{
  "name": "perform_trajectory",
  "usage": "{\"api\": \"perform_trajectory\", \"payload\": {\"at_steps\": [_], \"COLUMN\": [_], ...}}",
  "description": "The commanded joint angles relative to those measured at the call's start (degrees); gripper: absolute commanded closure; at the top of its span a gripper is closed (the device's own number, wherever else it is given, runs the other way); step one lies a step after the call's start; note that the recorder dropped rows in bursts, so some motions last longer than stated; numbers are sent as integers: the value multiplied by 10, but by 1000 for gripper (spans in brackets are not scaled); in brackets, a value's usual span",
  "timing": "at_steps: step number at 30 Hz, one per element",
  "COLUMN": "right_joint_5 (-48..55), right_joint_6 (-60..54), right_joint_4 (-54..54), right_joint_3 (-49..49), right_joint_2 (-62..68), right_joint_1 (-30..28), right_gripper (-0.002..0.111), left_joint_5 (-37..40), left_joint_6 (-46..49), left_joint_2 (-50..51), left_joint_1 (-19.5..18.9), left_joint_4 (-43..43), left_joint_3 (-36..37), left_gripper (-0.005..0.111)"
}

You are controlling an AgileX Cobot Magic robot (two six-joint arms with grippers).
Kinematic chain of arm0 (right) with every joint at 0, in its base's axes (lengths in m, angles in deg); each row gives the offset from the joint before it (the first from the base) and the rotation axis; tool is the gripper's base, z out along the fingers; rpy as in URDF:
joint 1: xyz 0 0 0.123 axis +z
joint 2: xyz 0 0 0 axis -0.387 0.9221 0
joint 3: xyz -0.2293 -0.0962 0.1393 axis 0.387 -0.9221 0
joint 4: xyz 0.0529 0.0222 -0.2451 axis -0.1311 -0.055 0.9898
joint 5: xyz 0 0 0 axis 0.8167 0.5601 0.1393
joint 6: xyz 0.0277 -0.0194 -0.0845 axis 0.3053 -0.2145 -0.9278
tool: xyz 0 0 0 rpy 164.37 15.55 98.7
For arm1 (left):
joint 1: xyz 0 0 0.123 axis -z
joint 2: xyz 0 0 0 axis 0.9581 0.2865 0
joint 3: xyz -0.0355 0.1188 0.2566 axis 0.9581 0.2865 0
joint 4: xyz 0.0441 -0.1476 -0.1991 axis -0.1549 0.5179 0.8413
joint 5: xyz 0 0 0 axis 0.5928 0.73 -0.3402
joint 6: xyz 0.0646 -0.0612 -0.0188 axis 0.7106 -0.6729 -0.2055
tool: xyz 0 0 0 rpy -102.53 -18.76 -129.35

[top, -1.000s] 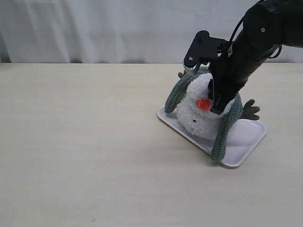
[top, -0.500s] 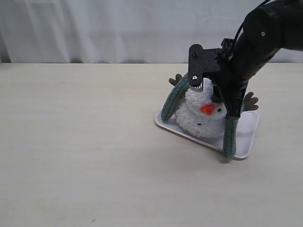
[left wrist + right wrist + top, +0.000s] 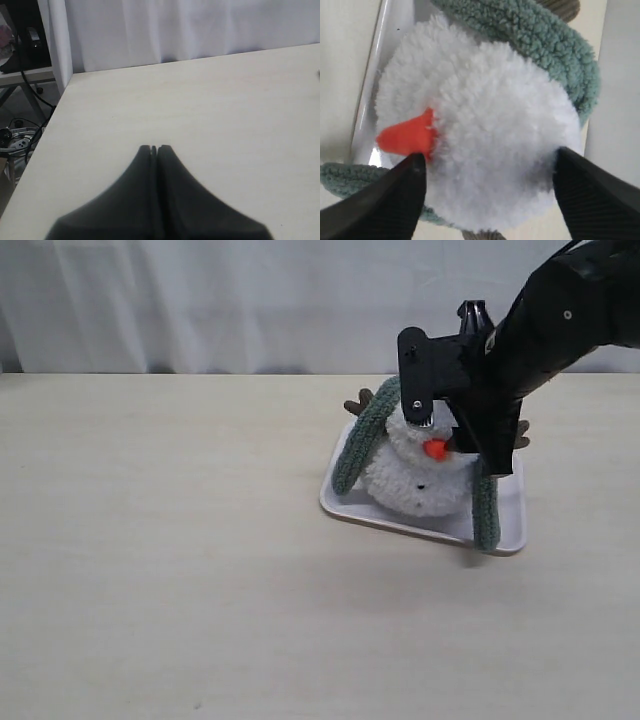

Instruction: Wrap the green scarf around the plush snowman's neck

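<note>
The right hand (image 3: 487, 162) is hovering released astride the head of the plush snowman (image 3: 415, 490), green scarf (image 3: 358, 445) only draping behind his neck, ends dangling onto the tray (image 3: 345, 505), so any snag on withdrawal could drag it off

No writing, label, brand mark, number or sign can be read. The plush snowman (image 3: 420, 480), green scarf (image 3: 358, 445), white tray (image 3: 345, 504), table (image 3: 150, 540) and black right gripper (image 3: 488, 156) show plain surfaces. The clutter (image 3: 20, 45) past the table's edge is too blurred to read.
</note>
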State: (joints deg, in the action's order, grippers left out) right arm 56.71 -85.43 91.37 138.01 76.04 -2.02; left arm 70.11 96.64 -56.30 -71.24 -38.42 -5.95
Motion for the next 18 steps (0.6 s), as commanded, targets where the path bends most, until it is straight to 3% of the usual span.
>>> {"api": "perform_trajectory", "payload": {"at_steps": [1, 7, 11, 15, 18], "right_joint_5": [-5, -5, -5, -9, 43], "right_joint_6": [43, 72, 99, 291, 372], "right_joint_4": [-2, -67, -173, -239, -240], "right_joint_3": [-3, -3, -3, 1, 21], "right_joint_2": [-33, -81, -107, -117, -107], "right_joint_1": [1, 1, 1, 1, 1], "right_gripper": [39, 39, 39, 52, 59], "left_joint_5": [-8, -8, -8, -8, -8], "left_joint_6": [-1, -1, -1, -1, -1], "left_joint_2": [-1, -1, -1, -1, -1], "left_joint_1": [6, 6, 6, 6, 6], "left_joint_4": [0, 0, 0, 0, 0], "left_joint_3": [1, 1, 1, 1, 1], "left_gripper": [107, 107, 107, 107, 107]}}
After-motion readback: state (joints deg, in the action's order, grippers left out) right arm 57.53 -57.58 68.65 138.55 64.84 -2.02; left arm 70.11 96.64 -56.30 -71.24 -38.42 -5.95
